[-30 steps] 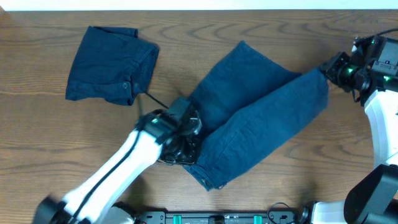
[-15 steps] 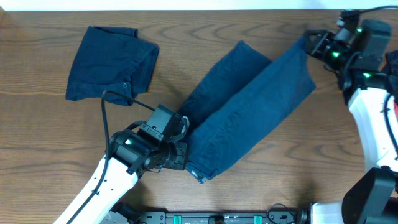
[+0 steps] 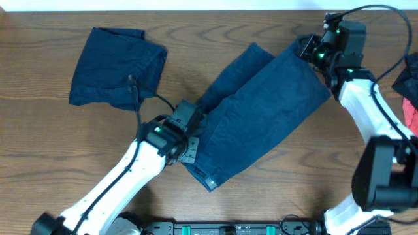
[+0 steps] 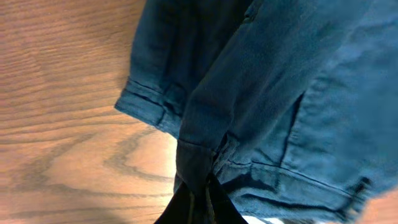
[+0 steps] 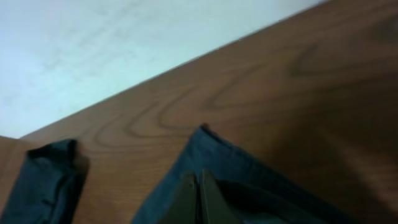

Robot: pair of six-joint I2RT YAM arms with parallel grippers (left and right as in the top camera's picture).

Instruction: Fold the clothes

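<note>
Clothes (image 3: 261,124) on brown wood-grain table (image 3: 52,143)

Two navy garments (image 3: 116,66) (image 3: 268,114), one coral-red piece (image 3: 413,114) and two robot arms (image 3: 124,181) (image 3: 363,104).

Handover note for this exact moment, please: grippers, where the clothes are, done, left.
Left gripper: shut on the near corner of the large dark navy fabric garment, doubled over in the middle.
Right gripper: shut on its far right corner.
Done: a folded dark navy fabric bundle lies at the far left.
Left: finish this fold; the coral-red fabric piece at the right edge waits.
</note>
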